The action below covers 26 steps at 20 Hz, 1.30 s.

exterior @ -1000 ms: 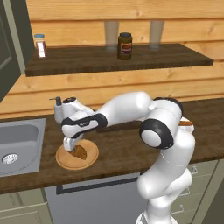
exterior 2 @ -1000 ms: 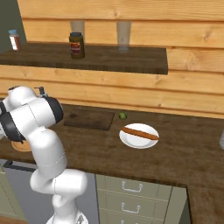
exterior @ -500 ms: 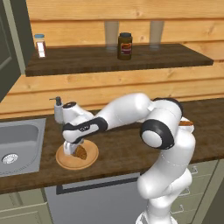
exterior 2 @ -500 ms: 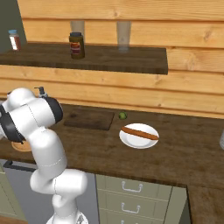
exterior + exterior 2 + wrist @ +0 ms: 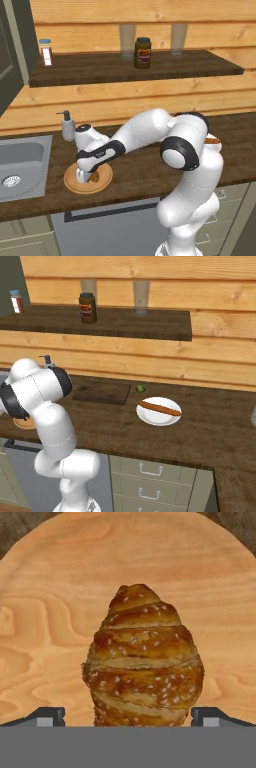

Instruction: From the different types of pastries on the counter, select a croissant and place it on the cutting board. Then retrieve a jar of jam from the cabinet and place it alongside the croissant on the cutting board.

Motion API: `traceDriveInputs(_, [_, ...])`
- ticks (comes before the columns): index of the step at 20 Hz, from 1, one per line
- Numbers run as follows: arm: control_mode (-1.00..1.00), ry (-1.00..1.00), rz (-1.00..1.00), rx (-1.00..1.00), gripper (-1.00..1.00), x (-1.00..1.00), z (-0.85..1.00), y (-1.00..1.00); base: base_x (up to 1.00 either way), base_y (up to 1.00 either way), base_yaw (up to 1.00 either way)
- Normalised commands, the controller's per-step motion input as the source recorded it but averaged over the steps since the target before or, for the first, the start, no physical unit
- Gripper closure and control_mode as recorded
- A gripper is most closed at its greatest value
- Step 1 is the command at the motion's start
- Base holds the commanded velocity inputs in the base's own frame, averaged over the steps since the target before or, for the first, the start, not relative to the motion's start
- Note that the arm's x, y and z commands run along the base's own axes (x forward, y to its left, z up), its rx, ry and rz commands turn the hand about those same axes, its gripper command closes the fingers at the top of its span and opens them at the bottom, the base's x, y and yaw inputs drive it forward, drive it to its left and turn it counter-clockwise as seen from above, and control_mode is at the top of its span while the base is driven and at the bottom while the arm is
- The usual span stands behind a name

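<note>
Setting: dark wood-grain counter (image 5: 135,175) under a plank wall, with the arm reaching low over it toward the sink (image 5: 22,162) side.
Gripper: the gripper (image 5: 127,716) sits right down at the pastry; its two finger tips (image 5: 47,716) stand apart, one on each side of the croissant, with small gaps showing, so nothing is clamped yet.
Croissant: the croissant (image 5: 142,662) lies between the tips on the round light-wood plate (image 5: 45,612), its long axis running away from the hand and its narrow end farthest out.
Handling: it looks light, flaky and easily crushed; the ridged crust should give some friction, but a hard squeeze would likely crumble it.
Where to hold: across the thick middle, where the tips now bracket it, seems the best grip; the tapering ends would probably slip or break.
Cutting board: the cutting board (image 5: 101,391) lies well off to the arm's base side, farther along the counter from the plate.
Beyond it: a white plate (image 5: 159,412) carries the long stick pastry (image 5: 159,407), past the board.
Shelf: above and behind the hand, a big dark jar (image 5: 142,52) and a blue-capped bottle (image 5: 46,51) stand on the shelf.
</note>
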Motion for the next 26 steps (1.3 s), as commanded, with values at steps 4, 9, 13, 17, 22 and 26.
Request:
traceDriveInputs(4, [-1.00, 0.00, -0.05, 0.00, -1.00, -0.10, -0.37, 0.00, 0.00, 0.00, 0.00])
traceDriveInputs(9, [-1.00, -0.02, -0.05, 0.00, 1.00, 0.00, -0.35, 0.00, 0.00, 0.00, 0.00])
traceDriveInputs(13, [-1.00, 0.00, -0.01, 0.00, 1.00, 0.00, -0.42, 0.00, 0.00, 0.00, 0.00])
traceDriveInputs(17, [-1.00, -0.07, -0.01, 0.01, 1.00, -0.20, -0.06, 0.00, 0.00, 0.00, 0.00])
traceDriveInputs(22, [-1.00, -0.03, -0.03, 0.03, 1.00, -0.10, 0.33, 0.00, 0.00, 0.00, 0.00])
traceDriveInputs(26, [-1.00, 0.02, -0.13, 0.04, 1.00, 0.21, 0.31, -0.14, 0.00, 0.00, 0.00])
